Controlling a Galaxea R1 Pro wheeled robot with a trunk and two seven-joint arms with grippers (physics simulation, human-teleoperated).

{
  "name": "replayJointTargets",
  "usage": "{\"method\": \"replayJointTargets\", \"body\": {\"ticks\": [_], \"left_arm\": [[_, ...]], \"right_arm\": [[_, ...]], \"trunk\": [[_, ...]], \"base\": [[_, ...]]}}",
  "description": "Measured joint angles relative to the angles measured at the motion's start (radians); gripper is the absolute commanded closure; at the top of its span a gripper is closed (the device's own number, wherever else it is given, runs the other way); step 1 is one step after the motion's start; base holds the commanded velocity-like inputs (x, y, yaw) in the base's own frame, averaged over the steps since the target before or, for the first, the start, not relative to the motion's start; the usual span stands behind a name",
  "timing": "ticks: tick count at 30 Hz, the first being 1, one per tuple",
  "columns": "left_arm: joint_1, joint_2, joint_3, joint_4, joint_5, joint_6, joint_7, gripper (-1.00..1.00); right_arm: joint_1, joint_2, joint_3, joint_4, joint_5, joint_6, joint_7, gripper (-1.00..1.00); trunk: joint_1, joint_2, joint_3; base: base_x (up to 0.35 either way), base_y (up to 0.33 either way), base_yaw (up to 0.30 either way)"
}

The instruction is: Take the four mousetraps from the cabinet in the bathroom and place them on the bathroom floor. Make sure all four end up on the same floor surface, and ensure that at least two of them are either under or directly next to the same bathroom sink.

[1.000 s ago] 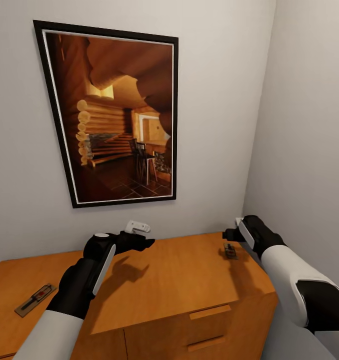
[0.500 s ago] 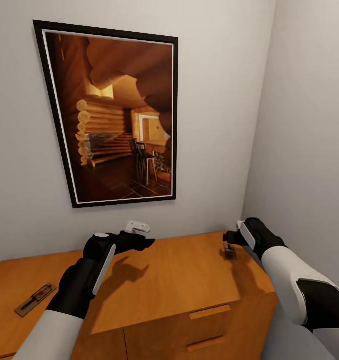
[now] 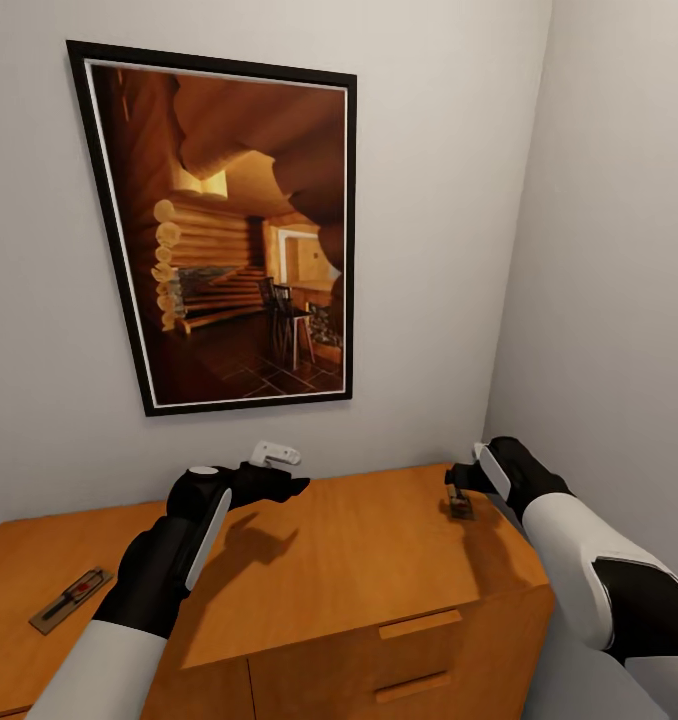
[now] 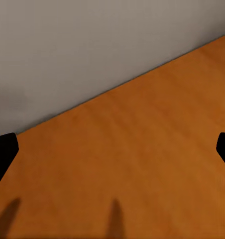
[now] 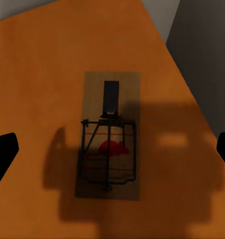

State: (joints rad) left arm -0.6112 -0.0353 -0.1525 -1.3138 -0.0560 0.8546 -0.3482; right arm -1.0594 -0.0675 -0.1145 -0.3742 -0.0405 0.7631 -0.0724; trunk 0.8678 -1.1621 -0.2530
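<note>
Head view: a big framed picture (image 3: 229,235) hangs above the cabinet (image 3: 359,560). One mousetrap (image 3: 71,598) lies near its left edge, another (image 3: 460,502) near its right back corner, under the right claw (image 3: 463,474).

Left wrist view: the left claw (image 4: 112,149) is open over bare wood.

Right wrist view: the right claw is open above the mousetrap (image 5: 110,137).

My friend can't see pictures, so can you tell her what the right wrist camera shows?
A mousetrap, a small flat wooden board with dark metal wire and a red mouse printed on it, lies on the orange-brown cabinet top near its corner. The open right gripper hangs above it, its dark fingertips at both edges.
</note>
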Motion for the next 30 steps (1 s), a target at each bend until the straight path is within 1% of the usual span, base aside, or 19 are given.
{"method": "replayJointTargets", "body": {"ticks": [13, 19, 25, 30], "left_arm": [[0.000, 0.000, 0.000, 0.000, 0.002, -0.001, 0.001, -1.00], [0.000, 0.000, 0.000, 0.000, 0.002, -0.001, 0.001, -1.00], [0.000, 0.000, 0.001, 0.001, 0.002, -0.001, 0.001, -1.00], [0.000, 0.000, 0.001, 0.001, 0.002, -0.002, 0.001, -1.00]], "right_arm": [[0.000, 0.002, -0.002, 0.008, -0.007, -0.007, 0.000, -1.00], [0.000, 0.002, -0.005, 0.058, -0.008, -0.051, 0.000, -1.00], [0.000, 0.001, -0.005, 0.098, -0.008, -0.075, 0.000, -1.00], [0.000, 0.001, -0.005, 0.111, -0.008, -0.082, 0.000, -1.00]], "trunk": [[0.000, 0.000, 0.000], [0.000, 0.000, 0.000], [0.000, 0.000, 0.000], [0.000, 0.000, 0.000]], "base": [[0.000, 0.000, 0.000], [0.000, 0.000, 0.000], [0.000, 0.000, 0.000], [0.000, 0.000, 0.000]]}}
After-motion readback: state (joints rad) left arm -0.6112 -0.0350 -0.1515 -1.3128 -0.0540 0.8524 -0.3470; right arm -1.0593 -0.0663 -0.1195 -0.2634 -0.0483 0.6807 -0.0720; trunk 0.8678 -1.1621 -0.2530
